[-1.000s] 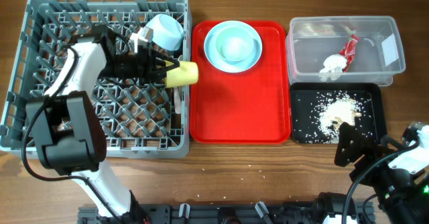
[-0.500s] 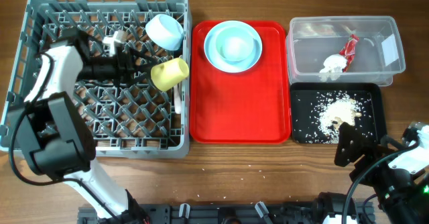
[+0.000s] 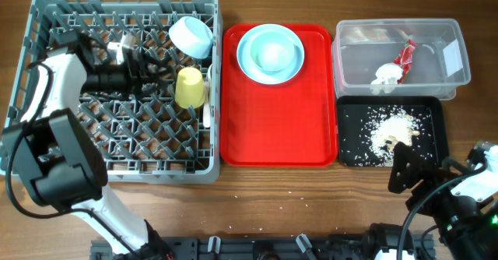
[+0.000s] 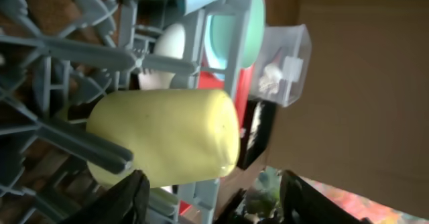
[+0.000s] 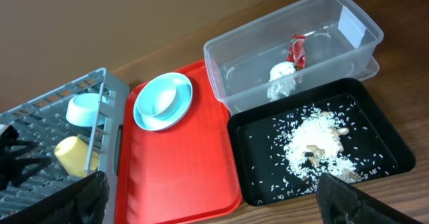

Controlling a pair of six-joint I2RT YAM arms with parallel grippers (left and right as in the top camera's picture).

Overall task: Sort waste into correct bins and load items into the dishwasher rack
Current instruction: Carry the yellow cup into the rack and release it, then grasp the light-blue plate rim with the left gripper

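Note:
The yellow cup [image 3: 191,87] lies among the pegs at the right side of the grey dishwasher rack [image 3: 47,163]; in the left wrist view the cup [image 4: 164,137] lies just ahead of the jaws. My left gripper [image 3: 158,71] [image 4: 214,200] is open, left of the cup and not holding it. A small light-blue bowl [image 3: 191,36] lies in the rack's back right corner. The light-blue plate [image 3: 270,52] sits on the red tray [image 3: 272,135]. My right gripper [image 3: 412,170] [image 5: 214,210] is open and empty near the table's front right.
The clear tub [image 3: 436,34] holds the white napkin [image 3: 384,75] and the red wrapper [image 3: 406,55]. The black tray [image 3: 350,108] in front of it holds rice scraps [image 3: 391,128]. A white utensil [image 3: 206,116] lies along the rack's right side.
My left gripper brought the yellow cup from the rack's right edge into the rack, let it go and drew back to the left. The right arm has not moved.

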